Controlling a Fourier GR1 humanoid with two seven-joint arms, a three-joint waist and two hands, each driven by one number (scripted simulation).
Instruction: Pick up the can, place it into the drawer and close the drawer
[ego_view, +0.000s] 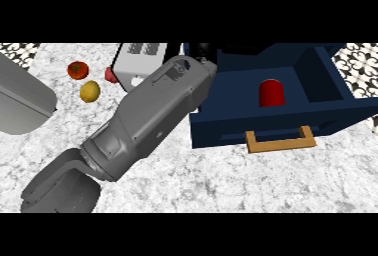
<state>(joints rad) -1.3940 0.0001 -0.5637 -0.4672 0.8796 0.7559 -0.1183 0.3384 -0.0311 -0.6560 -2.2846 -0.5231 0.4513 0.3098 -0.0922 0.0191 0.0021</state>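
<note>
The red can (272, 93) lies on its side inside the open dark blue drawer (221, 131), towards the drawer's front. A wooden handle (280, 140) sticks out of the drawer's front. My right forearm (151, 117) stretches from the lower left up to the drawer's back left corner. Only a dark bit of my right hand (202, 50) shows past the wrist, above and left of the can and not touching it. Its fingers are hidden. A grey forearm (22, 102) lies at the left edge, with no left hand in sight.
A white toaster (139, 56) stands at the back, left of the drawer. A tomato (77, 69) and a lemon (89, 91) lie left of it. A red thing (110, 75) is half hidden by the toaster. Marble counter (244, 180) lies before the drawer.
</note>
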